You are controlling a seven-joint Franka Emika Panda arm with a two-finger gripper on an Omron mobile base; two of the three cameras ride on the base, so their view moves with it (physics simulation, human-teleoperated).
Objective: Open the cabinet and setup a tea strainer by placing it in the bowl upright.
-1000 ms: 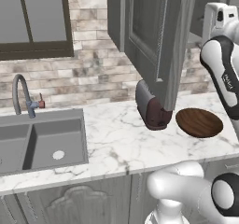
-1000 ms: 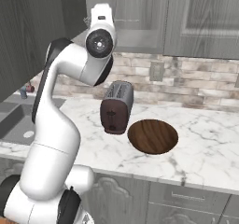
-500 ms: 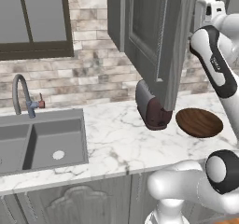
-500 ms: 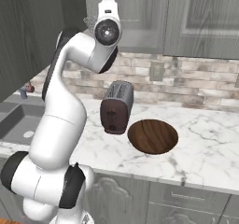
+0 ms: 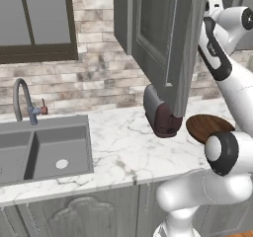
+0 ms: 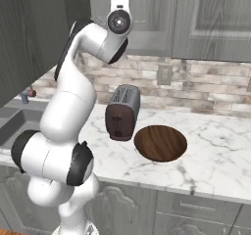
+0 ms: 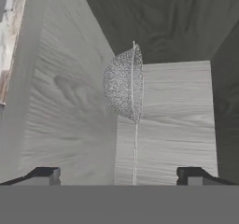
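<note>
Two dark fingertips (image 7: 46, 175) stand wide apart at the bottom of the hand view, the gripper (image 7: 119, 176) open and empty. Ahead of it, inside the cabinet (image 5: 163, 38), the strainer (image 7: 124, 83) rests on the pale shelf, its thin handle running toward the camera. In the base views the arm (image 6: 78, 97) reaches up with its wrist at the cabinet. The open door (image 5: 168, 58) hides the interior from the left. On the counter (image 6: 215, 155), the bowl (image 6: 160, 143) sits just beside the toaster (image 6: 122, 112).
</note>
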